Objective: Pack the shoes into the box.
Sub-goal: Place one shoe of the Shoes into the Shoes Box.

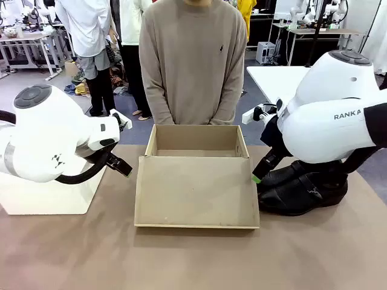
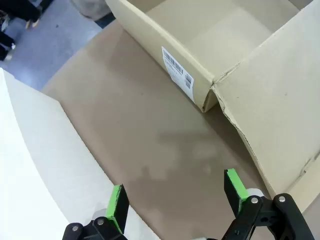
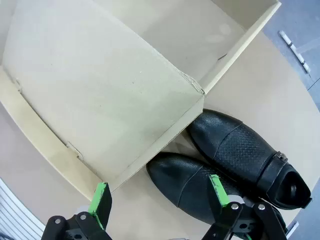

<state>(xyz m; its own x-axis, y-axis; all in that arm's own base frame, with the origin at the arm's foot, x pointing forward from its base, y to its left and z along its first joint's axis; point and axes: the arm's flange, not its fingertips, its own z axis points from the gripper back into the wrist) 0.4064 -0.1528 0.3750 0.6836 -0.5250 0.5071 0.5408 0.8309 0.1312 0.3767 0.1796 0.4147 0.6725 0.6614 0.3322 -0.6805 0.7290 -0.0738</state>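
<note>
Two shoes (image 3: 235, 145) lie side by side on the table (image 1: 72, 254) just right of the box (image 1: 196, 140), lengthwise across the table, toes toward its flat-open lid (image 1: 193, 193); my right gripper (image 3: 157, 192) above their toes and my left gripper (image 2: 175, 200) left of the box both gape wide, empty.

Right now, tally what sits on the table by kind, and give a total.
black shoes: 2
cardboard shoebox: 1
white box: 1
Total: 4
</note>
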